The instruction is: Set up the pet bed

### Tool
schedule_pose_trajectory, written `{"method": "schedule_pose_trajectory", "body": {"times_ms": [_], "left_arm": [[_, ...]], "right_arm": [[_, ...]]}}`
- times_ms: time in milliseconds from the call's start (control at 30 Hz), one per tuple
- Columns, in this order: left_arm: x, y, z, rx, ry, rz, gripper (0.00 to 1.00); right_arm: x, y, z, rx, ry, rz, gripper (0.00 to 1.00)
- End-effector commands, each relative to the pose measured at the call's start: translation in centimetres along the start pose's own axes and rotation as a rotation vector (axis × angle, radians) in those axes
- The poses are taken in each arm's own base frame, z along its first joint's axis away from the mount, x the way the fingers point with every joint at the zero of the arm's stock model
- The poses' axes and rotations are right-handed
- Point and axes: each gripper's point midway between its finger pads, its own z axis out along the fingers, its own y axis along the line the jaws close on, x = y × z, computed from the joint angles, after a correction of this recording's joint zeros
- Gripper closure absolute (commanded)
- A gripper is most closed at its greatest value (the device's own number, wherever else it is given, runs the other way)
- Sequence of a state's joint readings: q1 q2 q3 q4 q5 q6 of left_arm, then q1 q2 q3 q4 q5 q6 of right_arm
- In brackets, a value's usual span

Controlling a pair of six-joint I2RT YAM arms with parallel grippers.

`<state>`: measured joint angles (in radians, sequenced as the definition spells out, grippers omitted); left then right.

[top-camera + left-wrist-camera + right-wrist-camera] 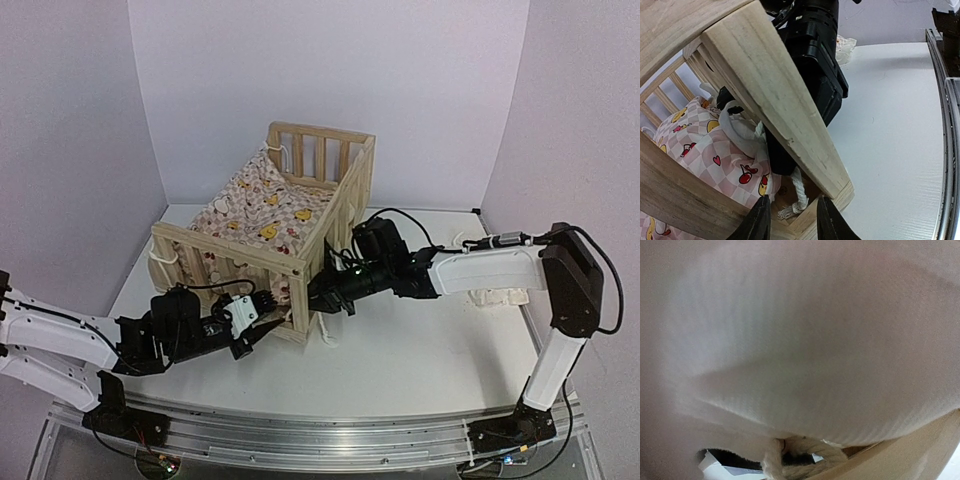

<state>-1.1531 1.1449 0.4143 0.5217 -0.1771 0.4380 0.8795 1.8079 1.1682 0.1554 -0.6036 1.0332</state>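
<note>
Left jaws parted astride rope at pet bed corner; right jaws clenched.

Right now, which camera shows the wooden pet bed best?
The top external view: nearly the whole pet bed, railings included, is in view. The left wrist view shows only one corner of it, with the checkered cushion inside. The right wrist view is filled by blurred white cloth, with a sliver of wood at the bottom right.

overhead from behind; both wrists close at the pet bed corner — right perhaps against cloth.
</note>
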Motion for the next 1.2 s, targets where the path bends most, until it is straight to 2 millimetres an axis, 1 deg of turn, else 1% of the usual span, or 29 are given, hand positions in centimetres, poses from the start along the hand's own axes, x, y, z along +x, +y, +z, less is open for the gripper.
{"method": "schedule_pose_trajectory", "body": {"times_ms": [0,100,200,433,500,567,633,700,833,867,900,1000,1033,1100,1167], "left_arm": [[0.7,1.3,-0.3,-0.056,0.020,-0.104,0.69],[0.6,0.5,-0.2,-0.014,0.009,-0.105,0.72],[1.8,0.1,0.0,-0.004,0.048,-0.115,0.72],[5.3,2.2,0.6,-0.090,0.156,-0.175,0.69],[5.2,2.7,0.7,-0.091,0.142,-0.178,0.69],[4.7,2.7,0.9,-0.083,0.119,-0.168,0.69],[4.5,2.7,1.2,-0.079,0.114,-0.165,0.70],[4.8,3.0,1.3,-0.086,0.117,-0.170,0.72],[5.9,4.8,1.3,-0.132,0.138,-0.201,0.74],[6.1,5.1,1.3,-0.137,0.141,-0.201,0.75],[6.1,5.2,1.3,-0.134,0.139,-0.194,0.80],[5.4,4.9,1.3,-0.102,0.112,-0.177,0.92],[5.2,4.6,1.3,-0.083,0.102,-0.178,0.95],[4.8,3.9,1.2,-0.040,0.082,-0.180,1.00],[4.5,3.5,1.0,-0.016,0.066,-0.190,1.00]], "right_arm": [[0.5,1.6,1.7,-0.034,0.037,0.001,1.00],[0.3,1.9,1.8,-0.040,0.028,-0.003,1.00],[0.3,2.5,1.7,-0.049,0.020,-0.010,1.00],[0.9,2.6,2.1,-0.051,0.015,-0.015,1.00],[1.0,2.9,2.3,-0.060,0.016,-0.020,1.00],[1.1,3.1,2.5,-0.064,0.019,-0.023,1.00],[1.2,3.1,2.7,-0.065,0.024,-0.022,1.00],[1.2,3.2,2.7,-0.069,0.025,-0.026,1.00],[1.5,3.3,2.7,-0.072,0.029,-0.031,1.00],[1.6,3.2,2.7,-0.070,0.031,-0.030,1.00],[1.6,3.1,2.7,-0.068,0.032,-0.028,1.00],[1.6,3.1,2.7,-0.069,0.032,-0.028,1.00],[1.6,3.1,2.7,-0.070,0.033,-0.030,1.00],[1.6,3.2,2.8,-0.071,0.035,-0.031,1.00],[1.6,3.2,2.7,-0.071,0.032,-0.032,1.00]]}}
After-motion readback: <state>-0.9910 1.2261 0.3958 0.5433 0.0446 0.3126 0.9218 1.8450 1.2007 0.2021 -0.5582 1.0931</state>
